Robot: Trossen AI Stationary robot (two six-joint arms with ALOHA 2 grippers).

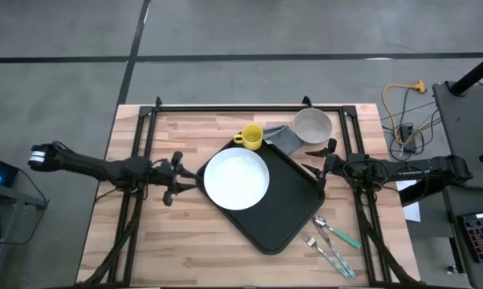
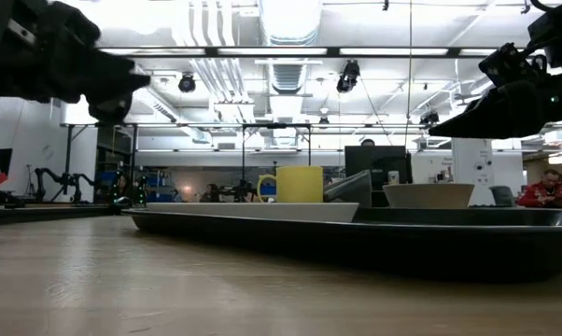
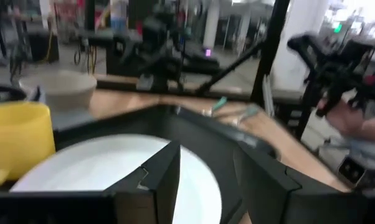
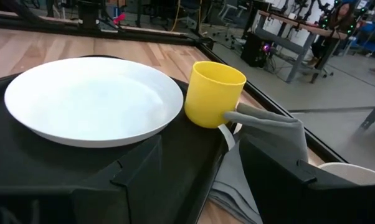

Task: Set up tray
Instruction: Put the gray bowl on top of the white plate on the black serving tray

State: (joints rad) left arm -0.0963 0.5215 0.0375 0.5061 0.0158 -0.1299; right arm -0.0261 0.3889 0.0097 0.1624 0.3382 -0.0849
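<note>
The black tray (image 1: 294, 205) lies askew in the middle of the wooden table. A round white plate (image 1: 236, 178) rests on the tray's left part. A yellow mug (image 1: 251, 137) stands at the tray's far rim, next to a grey cloth (image 1: 283, 136) that overlaps the tray's far corner. My left gripper (image 1: 189, 178) hovers open and level just left of the plate and tray, above the table (image 2: 113, 89). My right gripper (image 1: 314, 164) hovers open at the tray's right side, pointing toward the mug (image 4: 213, 93) and the plate (image 4: 94, 99).
A pale bowl (image 1: 312, 124) sits on the table beyond the cloth, near the far right. Cutlery, one piece with a green handle (image 1: 331, 241), lies near the table's front right. Bare wood shows at the table's front left (image 1: 161, 249). People sit in the room behind.
</note>
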